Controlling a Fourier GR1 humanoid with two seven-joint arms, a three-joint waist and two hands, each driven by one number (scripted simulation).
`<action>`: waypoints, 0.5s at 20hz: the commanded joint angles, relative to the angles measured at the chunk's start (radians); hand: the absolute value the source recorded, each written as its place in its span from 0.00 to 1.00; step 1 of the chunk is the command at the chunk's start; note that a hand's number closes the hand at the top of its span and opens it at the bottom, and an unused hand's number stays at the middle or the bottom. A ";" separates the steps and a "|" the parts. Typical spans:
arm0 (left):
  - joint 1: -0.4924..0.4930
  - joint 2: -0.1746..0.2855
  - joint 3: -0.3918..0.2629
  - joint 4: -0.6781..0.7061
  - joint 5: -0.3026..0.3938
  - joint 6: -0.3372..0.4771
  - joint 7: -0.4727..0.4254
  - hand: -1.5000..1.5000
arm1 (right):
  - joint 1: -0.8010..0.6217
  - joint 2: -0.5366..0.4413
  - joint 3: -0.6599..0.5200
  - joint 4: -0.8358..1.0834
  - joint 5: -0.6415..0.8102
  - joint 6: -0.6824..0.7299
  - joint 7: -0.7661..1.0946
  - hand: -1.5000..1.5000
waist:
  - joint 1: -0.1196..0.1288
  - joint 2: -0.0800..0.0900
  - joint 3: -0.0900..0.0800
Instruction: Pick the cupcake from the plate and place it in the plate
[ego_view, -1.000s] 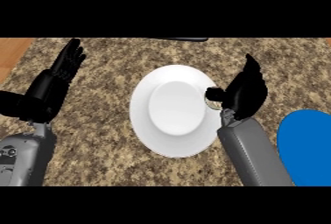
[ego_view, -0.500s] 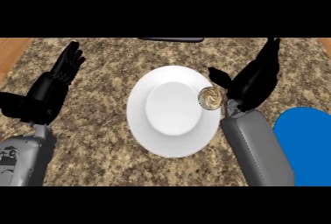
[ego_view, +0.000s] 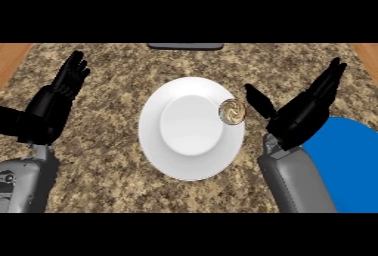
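A: Cupcake (ego_view: 232, 111) held by anything?
B: No. Right hand (ego_view: 299, 117) has its fingers straight, pointing up and away, thumb spread toward the cupcake and near it. It holds nothing.
A: Where does it sit, then?
B: On the right rim of the white plate (ego_view: 188, 167), just left of that thumb. Blue plate (ego_view: 356, 165) at the right edge, partly hidden by the right forearm.
A: Left hand (ego_view: 52, 102)?
B: Open too, fingers up, resting at the left over the granite counter (ego_view: 111, 165), well apart from both plates.
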 joint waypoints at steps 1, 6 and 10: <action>0.005 0.012 0.010 -0.012 -0.012 0.014 0.021 0.50 | 0.111 0.001 0.086 -0.123 0.058 -0.135 0.257 0.00 | -0.027 -0.010 0.001; 0.037 -0.004 0.013 0.015 -0.018 0.022 -0.018 0.50 | 0.320 0.002 0.213 -0.292 0.120 -0.132 0.262 0.00 | -0.064 -0.010 -0.001; 0.052 0.035 0.047 -0.002 -0.005 0.004 -0.020 0.50 | 0.478 0.002 0.325 -0.397 0.201 -0.131 0.281 0.00 | -0.063 -0.012 -0.001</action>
